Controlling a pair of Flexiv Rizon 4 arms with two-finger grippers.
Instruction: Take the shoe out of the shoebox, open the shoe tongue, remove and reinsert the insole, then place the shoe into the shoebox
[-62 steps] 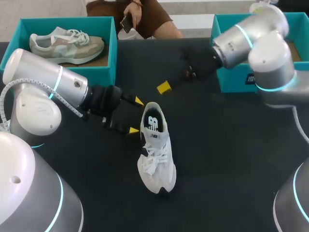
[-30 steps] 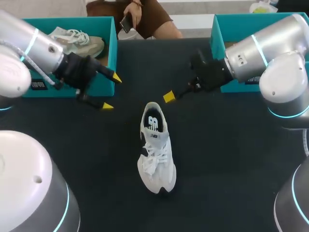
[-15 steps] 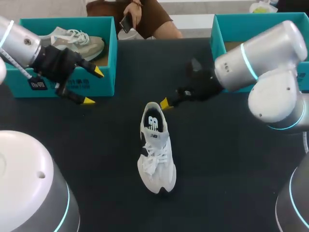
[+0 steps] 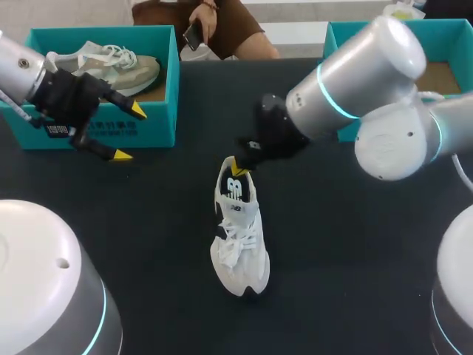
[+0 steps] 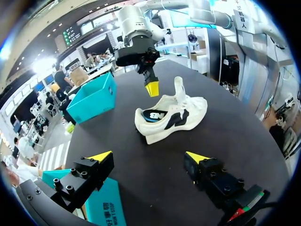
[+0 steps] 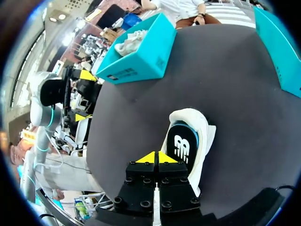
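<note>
The right arm (image 4: 355,81) hides much of the right shoebox (image 4: 452,41). In its wrist view, the right end effector (image 6: 155,157) covers the front of the shoe (image 6: 186,141).

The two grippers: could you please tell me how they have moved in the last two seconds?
The left gripper pulled back, open, from the white shoe to the left shoebox. The right gripper, shut, swung in over the shoe's heel. The shoe stayed put.
</note>
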